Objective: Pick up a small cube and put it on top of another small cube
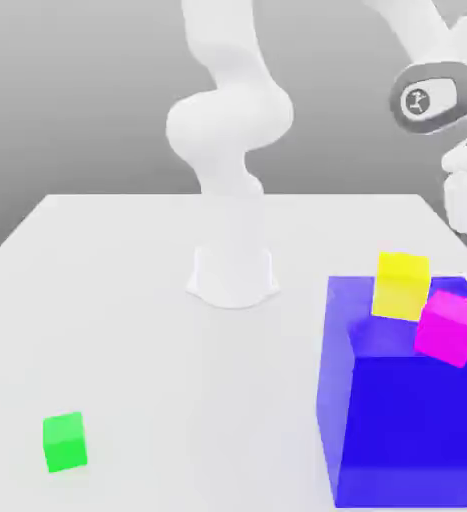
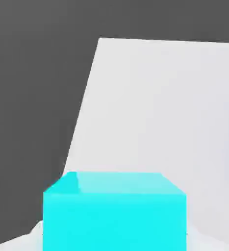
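My claw was clamped tight on the cyan cube (image 2: 114, 211), high above the white table (image 1: 127, 300). The risk I judged: setting it on the tilted magenta cube (image 1: 450, 327), where it would slide off.

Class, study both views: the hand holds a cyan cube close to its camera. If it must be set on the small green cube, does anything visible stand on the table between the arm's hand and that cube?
The large blue block does. The green cube sits alone on bare table; the yellow cube and magenta cube rest on the blue block, off to the exterior view's right. The cyan cube is in the shut gripper.
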